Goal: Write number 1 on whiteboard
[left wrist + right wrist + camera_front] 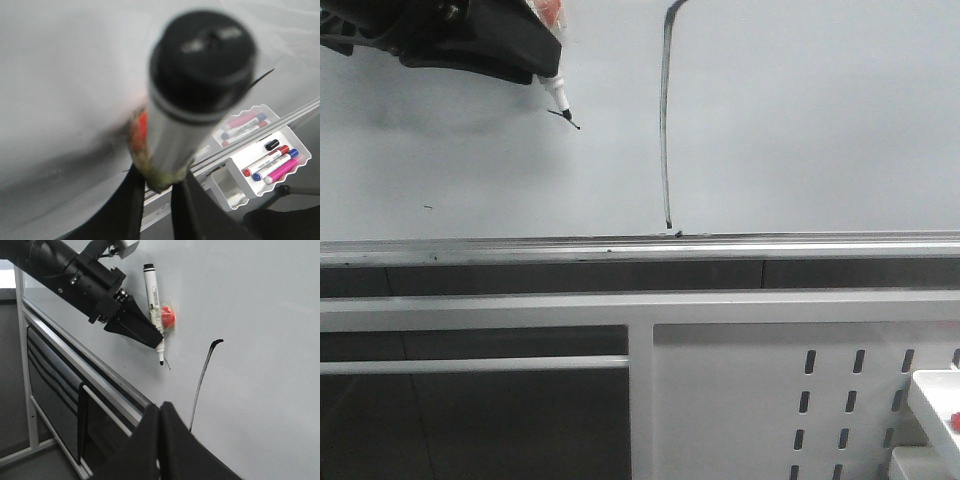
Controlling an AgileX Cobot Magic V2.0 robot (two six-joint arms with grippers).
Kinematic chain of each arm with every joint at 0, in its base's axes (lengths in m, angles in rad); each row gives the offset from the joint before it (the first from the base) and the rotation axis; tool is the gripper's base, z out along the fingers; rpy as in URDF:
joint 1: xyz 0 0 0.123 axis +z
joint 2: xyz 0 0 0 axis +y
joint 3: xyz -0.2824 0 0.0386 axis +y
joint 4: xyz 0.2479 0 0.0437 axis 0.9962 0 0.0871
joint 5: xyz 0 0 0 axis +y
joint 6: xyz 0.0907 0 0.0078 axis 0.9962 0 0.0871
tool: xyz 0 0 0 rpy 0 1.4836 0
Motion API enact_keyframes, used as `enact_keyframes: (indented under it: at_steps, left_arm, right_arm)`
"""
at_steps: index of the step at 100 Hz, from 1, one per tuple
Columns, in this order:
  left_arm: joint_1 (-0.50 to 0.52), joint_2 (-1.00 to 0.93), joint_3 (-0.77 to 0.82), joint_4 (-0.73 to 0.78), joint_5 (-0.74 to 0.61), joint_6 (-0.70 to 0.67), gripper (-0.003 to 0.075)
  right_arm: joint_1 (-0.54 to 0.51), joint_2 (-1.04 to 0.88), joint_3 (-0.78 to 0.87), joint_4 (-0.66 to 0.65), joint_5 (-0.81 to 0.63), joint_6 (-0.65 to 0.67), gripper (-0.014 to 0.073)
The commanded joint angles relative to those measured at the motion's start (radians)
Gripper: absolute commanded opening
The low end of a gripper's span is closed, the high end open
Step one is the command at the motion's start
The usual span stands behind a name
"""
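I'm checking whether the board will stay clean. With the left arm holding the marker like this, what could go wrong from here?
1. The marker tip sits at the whiteboard, where a short stray dash already shows; any drift may lengthen it.
2. The number 1 ends at the rail, so fresh ink there may smear.
3. The left end effector grips the marker low, near its tip, so it may tilt.

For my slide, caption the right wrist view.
Left hand holding a white marker pen against the pale glossy whiteboard, beside a long black number 1.
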Motion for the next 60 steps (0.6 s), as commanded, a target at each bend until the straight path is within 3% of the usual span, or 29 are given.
enact_keyframes:
  at_steps: [1, 20, 46, 60]
  left_arm:
    - [0.011, -0.029, -0.037, -0.024, -0.09, -0.011, -0.0019]
    - [0.011, -0.029, -0.037, -0.026, -0.092, -0.011, 0.0008]
    - [0.011, -0.029, -0.037, -0.048, -0.122, -0.011, 0.0267]
    - [0.011, -0.029, -0.037, -0.047, -0.137, -0.011, 0.0298]
  right_arm:
    - [-0.005, 0.003, -0.026, 0.006, -0.035, 0.0, -0.0063]
    - [-0.005, 0.003, -0.026, 0.007, -0.035, 0.0, -0.0063]
    - [-0.005, 0.003, -0.026, 0.007, -0.031, 0.0, -0.0063]
    - [-0.005, 0.003, -0.026, 0.007, -0.03, 0.0, -0.0063]
